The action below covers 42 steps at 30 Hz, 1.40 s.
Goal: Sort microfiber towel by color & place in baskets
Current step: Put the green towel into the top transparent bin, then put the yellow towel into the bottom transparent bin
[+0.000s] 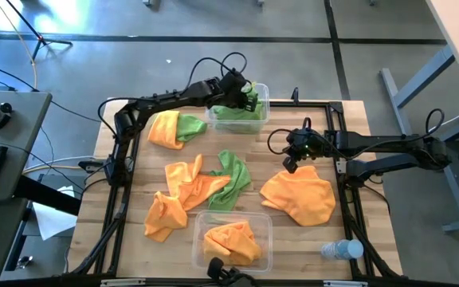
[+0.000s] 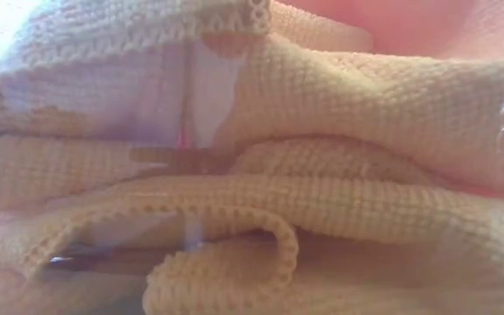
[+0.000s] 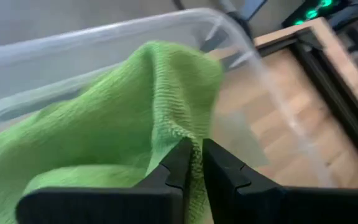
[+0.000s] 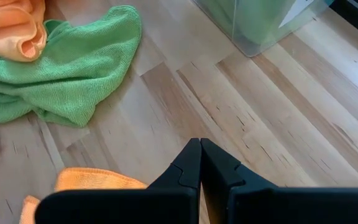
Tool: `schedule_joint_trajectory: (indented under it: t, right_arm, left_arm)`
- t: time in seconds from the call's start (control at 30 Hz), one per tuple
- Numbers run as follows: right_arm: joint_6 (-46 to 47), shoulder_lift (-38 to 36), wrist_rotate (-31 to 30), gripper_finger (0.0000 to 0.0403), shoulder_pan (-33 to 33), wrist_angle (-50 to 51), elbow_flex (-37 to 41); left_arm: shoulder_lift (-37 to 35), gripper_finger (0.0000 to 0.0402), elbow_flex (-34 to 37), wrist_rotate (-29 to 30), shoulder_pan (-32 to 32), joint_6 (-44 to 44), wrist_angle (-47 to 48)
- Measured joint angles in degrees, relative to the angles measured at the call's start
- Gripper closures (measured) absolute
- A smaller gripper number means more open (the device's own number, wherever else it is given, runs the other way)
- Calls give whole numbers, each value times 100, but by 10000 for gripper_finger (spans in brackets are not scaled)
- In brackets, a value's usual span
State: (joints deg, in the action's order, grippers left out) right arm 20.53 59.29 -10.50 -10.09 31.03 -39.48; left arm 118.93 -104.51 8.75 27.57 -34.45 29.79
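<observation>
Left wrist view: green towel [image 3: 104, 124] between left claw [image 3: 197, 163] fingertips.

You see a lime green towel [image 3: 104, 124] with a fine woven texture pinched in the black left pincer [image 3: 194, 163], inside a clear basket [image 1: 259, 102]. Beneath the black right pincer [image 4: 200, 163], the surface [image 4: 278, 124] shows pale wood grain beside an orange towel [image 1: 297, 196].

Left end effector [image 3: 196, 163] nearly closed; right end effector [image 4: 199, 163] closed.

right hand [image 4: 200, 163] closed, empty | green towel [image 4: 61, 74] on table [image 4: 278, 118] | bin corner [image 4: 260, 25]
</observation>
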Motion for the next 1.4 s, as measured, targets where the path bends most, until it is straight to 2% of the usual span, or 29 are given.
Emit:
schedule_joint_trajectory:
  t: [0.23, 0.4, 0.57, 0.7, 0.83, 1.03, 1.27, 1.4]
  right_arm:
    - [-6, 0, 18, 403, 0, 2, 0]
    - [-32, 0, 46, 403, 0, 4, 0]
    - [-135, 0, 63, 403, 0, 16, 0]
    - [-114, 0, 62, 403, -1, 104, 0]
    - [-111, -2, 158, 403, -1, 176, 0]
    - [89, -2, 256, 403, 0, 228, 0]
    - [-5, -2, 211, 403, 0, 288, 0]
    - [259, -2, 211, 403, 26, 402, 0]
  left_arm:
    - [-4, 319, -328, -224, 2, 256, 94]
    - [-7, 289, -791, -173, 3, 615, 708]
    - [-2, 282, -1159, 31, 1, 708, 1523]
    - [-101, 282, -1228, -89, -70, 667, 1958]
    - [-196, 299, -1231, -179, -266, 808, 2520]
    - [-301, 391, -1226, 288, -730, 734, 2860]
    - [-483, 400, -1226, 509, -1332, 769, 3266]
    - [-599, 401, -1226, 1057, -1777, 776, 3501]
